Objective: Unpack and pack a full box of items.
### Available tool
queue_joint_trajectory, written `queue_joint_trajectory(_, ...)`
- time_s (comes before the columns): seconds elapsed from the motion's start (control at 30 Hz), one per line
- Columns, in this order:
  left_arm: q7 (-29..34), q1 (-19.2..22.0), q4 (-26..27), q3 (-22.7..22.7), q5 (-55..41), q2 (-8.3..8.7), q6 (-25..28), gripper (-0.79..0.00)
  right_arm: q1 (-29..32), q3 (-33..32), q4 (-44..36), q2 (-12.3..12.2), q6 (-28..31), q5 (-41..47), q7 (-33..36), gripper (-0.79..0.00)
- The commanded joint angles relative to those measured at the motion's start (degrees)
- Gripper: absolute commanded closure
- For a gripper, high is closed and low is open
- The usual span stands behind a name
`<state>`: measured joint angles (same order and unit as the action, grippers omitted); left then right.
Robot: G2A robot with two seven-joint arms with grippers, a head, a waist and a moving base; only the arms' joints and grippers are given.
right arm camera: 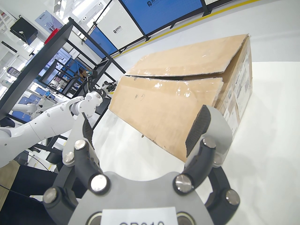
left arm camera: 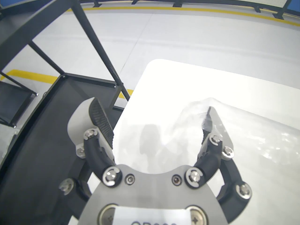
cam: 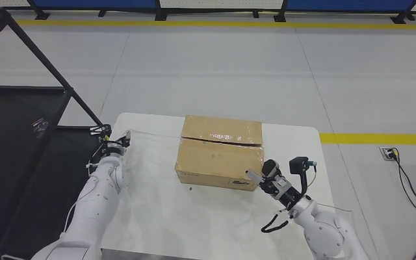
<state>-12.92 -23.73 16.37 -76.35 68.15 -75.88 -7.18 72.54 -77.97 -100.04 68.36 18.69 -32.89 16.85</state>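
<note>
A brown cardboard box [cam: 220, 153] [right arm camera: 178, 90] sits in the middle of the white table [cam: 156, 214], its two top flaps down with a slit between them. My right gripper [cam: 259, 177] [right arm camera: 145, 127] is open just off the box's near right corner, nothing between its fingers. My left gripper [cam: 116, 138] [left arm camera: 154, 118] is open at the table's far left corner, the edge of a clear plastic sheet [left arm camera: 246, 132] [cam: 153, 144] draped over its right finger. The box's contents are hidden.
A black metal rack [cam: 39, 130] [left arm camera: 46, 76] stands just beyond the table's left edge, close to the left gripper. The table's near middle, in front of the box, is bare. White floor with yellow lines [cam: 370, 138] surrounds the table.
</note>
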Motion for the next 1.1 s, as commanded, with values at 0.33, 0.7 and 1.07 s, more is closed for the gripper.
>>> queue_joint_trajectory(0.33, 3.0, 0.8, -0.9, 0.1, -2.4, -0.9, -4.7, -0.785, 0.8, -0.3, -0.2, -0.1, 0.1, -0.3, -0.6, -0.785)
queue_joint_trajectory(0.7, -9.7, -3.6, 2.5, 1.0, 2.0, 1.09, 10.7, -0.785, 0.4, -1.5, -0.5, -0.3, -0.3, -0.8, 0.5, -0.785)
queue_joint_trajectory(1.07, -25.7, -15.0, 13.7, 0.6, 15.2, 6.93, 31.6, -0.785, -4.0, -2.9, 3.1, -0.3, -6.0, 4.0, 6.6, -0.785)
